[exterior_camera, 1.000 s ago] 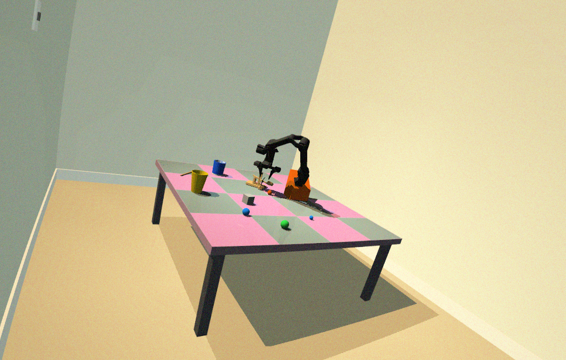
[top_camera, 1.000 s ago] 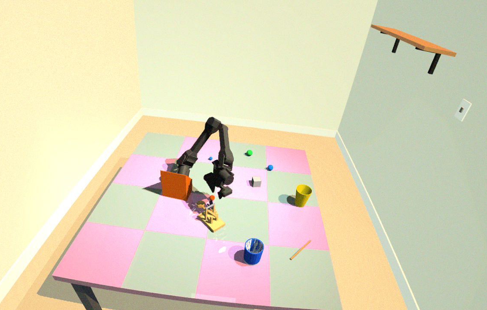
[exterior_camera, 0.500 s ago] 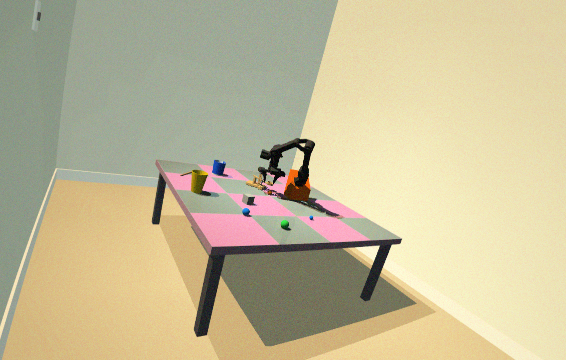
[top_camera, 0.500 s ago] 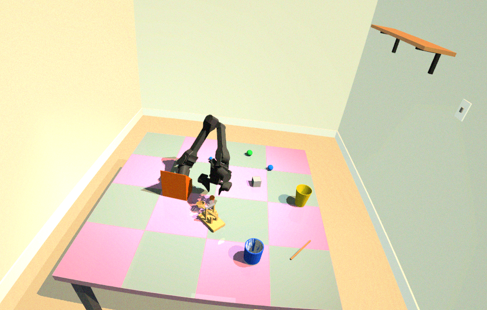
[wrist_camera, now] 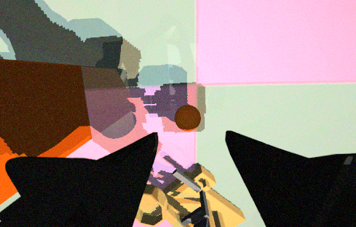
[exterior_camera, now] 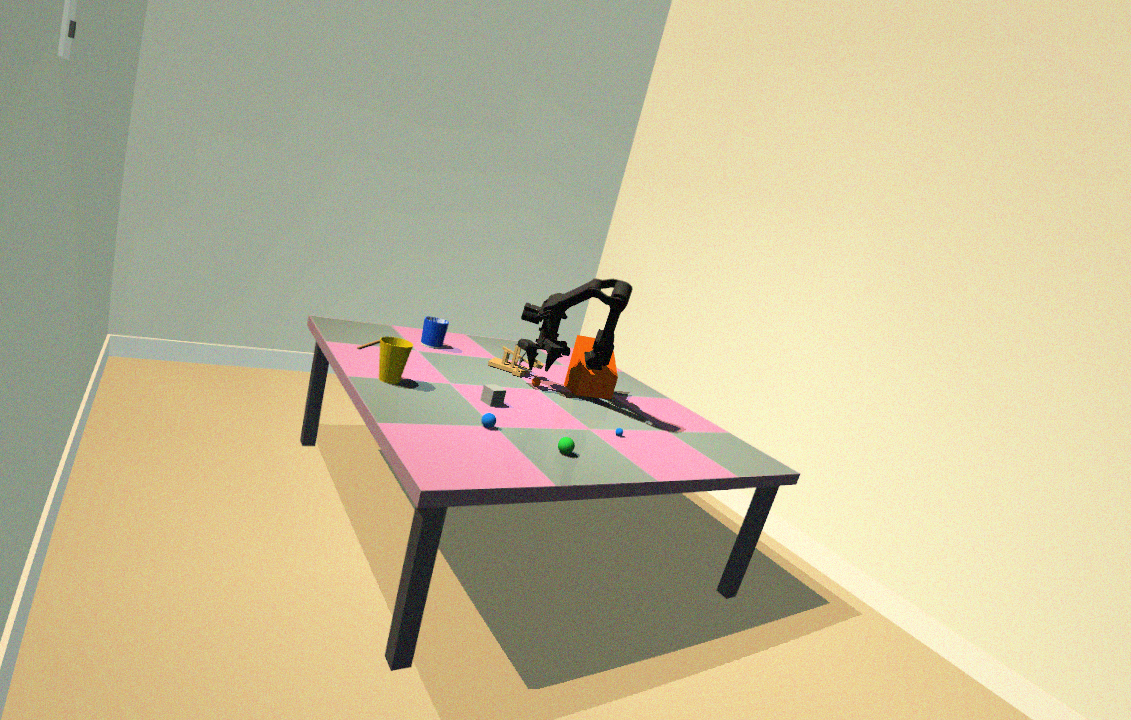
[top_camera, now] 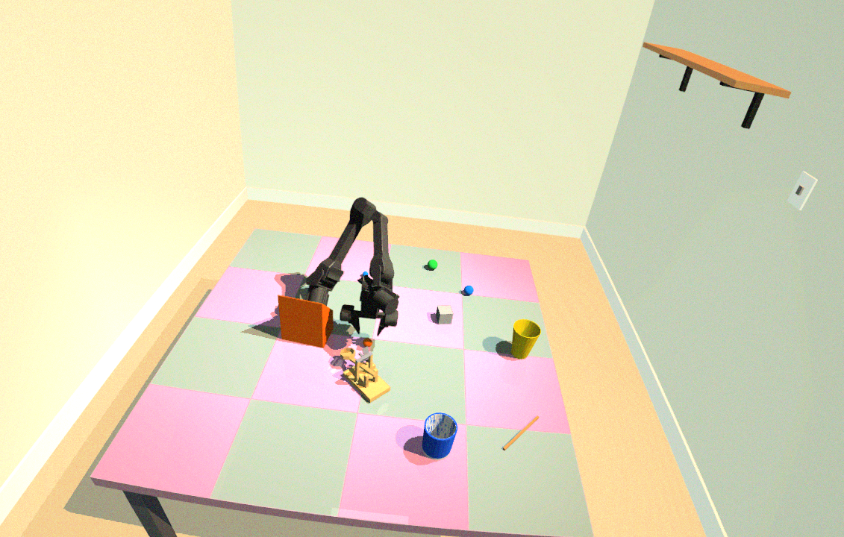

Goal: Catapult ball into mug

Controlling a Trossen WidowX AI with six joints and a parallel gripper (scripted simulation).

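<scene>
An orange ball [top_camera: 367, 342] [exterior_camera: 536, 381] [wrist_camera: 188, 117] lies on the table just off the cup end of the wooden catapult [top_camera: 374, 391] [exterior_camera: 506, 365] [wrist_camera: 228, 209]. The catapult's round cup [wrist_camera: 150, 202] is empty. My gripper [top_camera: 369, 331] [exterior_camera: 540, 368] [wrist_camera: 191, 136] is open and points down above the table, close to the ball. In the wrist view the ball shows just beyond the gap between the fingertips, with nothing between them. The blue mug [top_camera: 438, 441] [exterior_camera: 435, 332] stands upright beyond the catapult's base end.
An orange block [top_camera: 304, 320] [exterior_camera: 590, 376] stands beside the arm's base. A yellow cup [top_camera: 523, 340] [exterior_camera: 394, 362], a grey cube [top_camera: 444, 314] [exterior_camera: 493, 395], a green ball [top_camera: 432, 265] [exterior_camera: 565, 445], two blue balls [top_camera: 468, 290] [exterior_camera: 488, 420] and a thin stick [top_camera: 520, 432] are on the table.
</scene>
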